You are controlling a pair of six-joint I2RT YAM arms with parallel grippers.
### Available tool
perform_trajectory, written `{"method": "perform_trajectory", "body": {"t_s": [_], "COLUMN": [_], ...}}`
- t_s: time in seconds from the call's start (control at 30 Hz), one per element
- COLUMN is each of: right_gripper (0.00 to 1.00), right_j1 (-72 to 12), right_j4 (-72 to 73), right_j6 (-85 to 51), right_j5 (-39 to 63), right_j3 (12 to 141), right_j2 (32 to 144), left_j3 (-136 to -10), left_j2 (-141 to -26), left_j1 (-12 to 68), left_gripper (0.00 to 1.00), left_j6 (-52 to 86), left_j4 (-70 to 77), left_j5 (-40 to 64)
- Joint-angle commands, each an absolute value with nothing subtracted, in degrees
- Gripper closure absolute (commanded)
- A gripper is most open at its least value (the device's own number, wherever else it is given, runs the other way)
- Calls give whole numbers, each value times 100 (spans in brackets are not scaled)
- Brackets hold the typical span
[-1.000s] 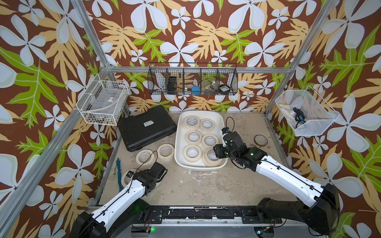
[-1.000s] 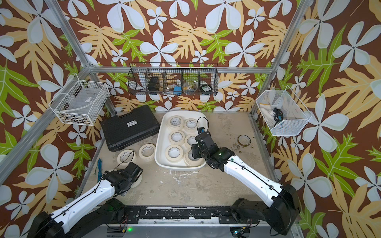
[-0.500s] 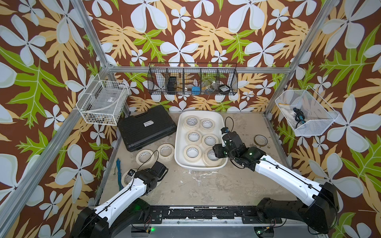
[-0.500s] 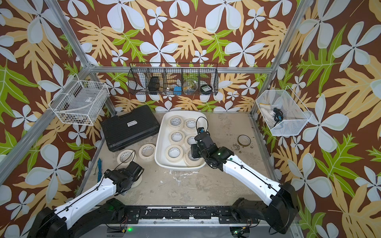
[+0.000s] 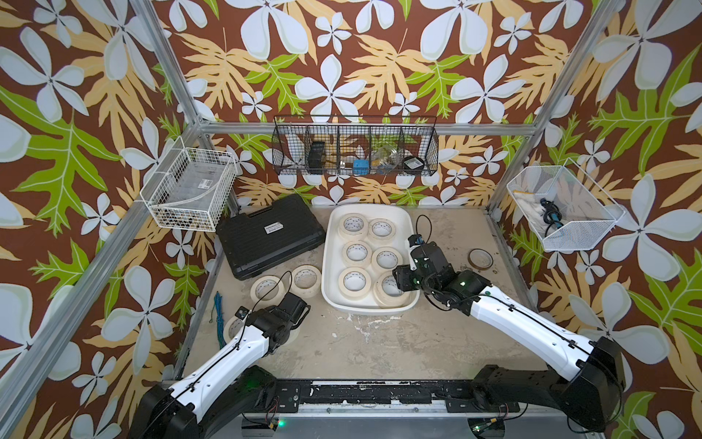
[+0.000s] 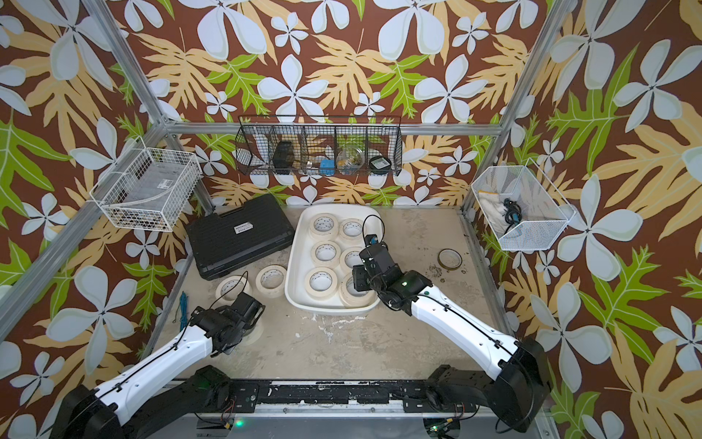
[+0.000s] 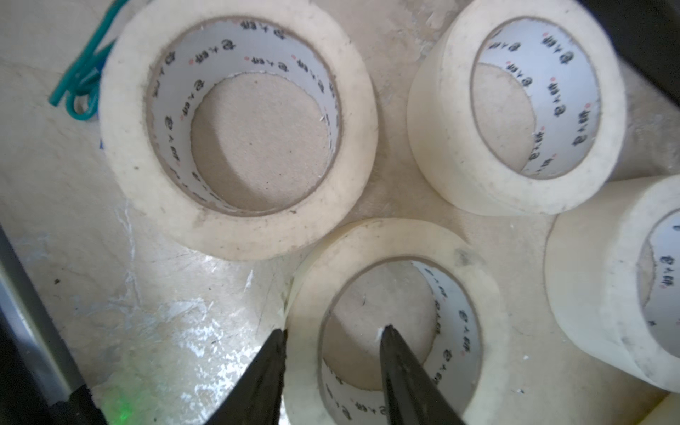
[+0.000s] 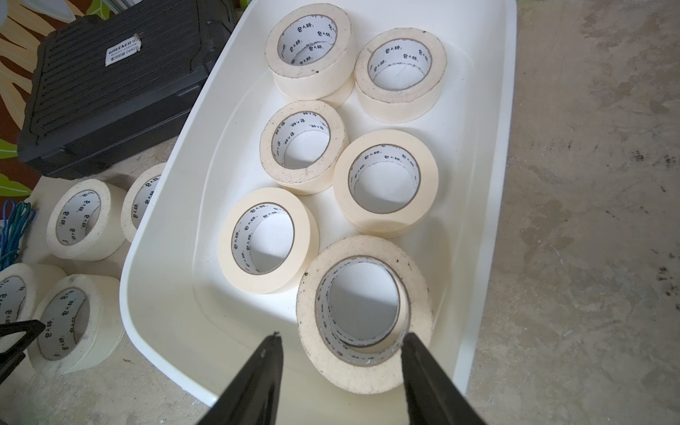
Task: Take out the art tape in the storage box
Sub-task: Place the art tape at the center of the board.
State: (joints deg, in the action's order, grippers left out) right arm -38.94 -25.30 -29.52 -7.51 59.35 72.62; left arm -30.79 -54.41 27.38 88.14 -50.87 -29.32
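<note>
The storage box (image 5: 329, 266) is a white tub at mid-table; several cream art tape rolls (image 5: 357, 252) lie in it. More rolls (image 5: 267, 289) sit on the table to its left. My left gripper (image 7: 330, 329) is open and straddles the wall of one table roll (image 7: 474, 290), one finger outside it and one inside the core. A gap shows at the inner finger. My right gripper (image 8: 342, 335) hangs open over the box's near end, just above a stacked roll (image 8: 364, 312) and holding nothing.
A black ribbed hard case (image 5: 266, 237) lies left of the box. A teal cord (image 5: 218, 315) lies by the left rail. A thin brown ring (image 5: 480, 259) sits on the table at the right. Wire baskets (image 5: 188, 190) (image 5: 353, 152) (image 5: 562, 213) hang on the walls.
My left gripper has shifted slightly over the roll on the table. The right arm has hardly moved.
</note>
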Motion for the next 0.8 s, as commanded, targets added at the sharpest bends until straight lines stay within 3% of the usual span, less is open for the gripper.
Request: {"method": "perform_trajectory", "body": {"t_s": [0.0, 0.17, 0.4, 0.6, 0.77], "right_gripper": [45, 45, 45, 45, 45], "right_j1": [-3876, -3797, -3432, -3111, -2879], "right_j4": [-2454, -2374, -2165, -1959, -1854], "right_j6": [-2927, -2901, -2836, -2718, -2630], "right_j5": [-708, -580, -241, -140, -88], "right_j3": [6018, 6131, 6544, 7069, 7743], "right_j2": [7283, 7389, 7864, 8506, 9314], "left_j3": [-3350, -3988, -4998, -5190, -5296], "left_j2": [-5396, -5413, -5563, -5105, -4928], "left_j1": [2725, 2731, 2725, 2725, 2725], "left_gripper": [52, 52, 53, 52, 46], "left_j6": [8619, 8112, 6078, 3862, 3205], "left_j4": [-5496, -5703, -5057, -3928, -3742], "left_j5": [-3247, -3601, -3466, -2193, -1448]}}
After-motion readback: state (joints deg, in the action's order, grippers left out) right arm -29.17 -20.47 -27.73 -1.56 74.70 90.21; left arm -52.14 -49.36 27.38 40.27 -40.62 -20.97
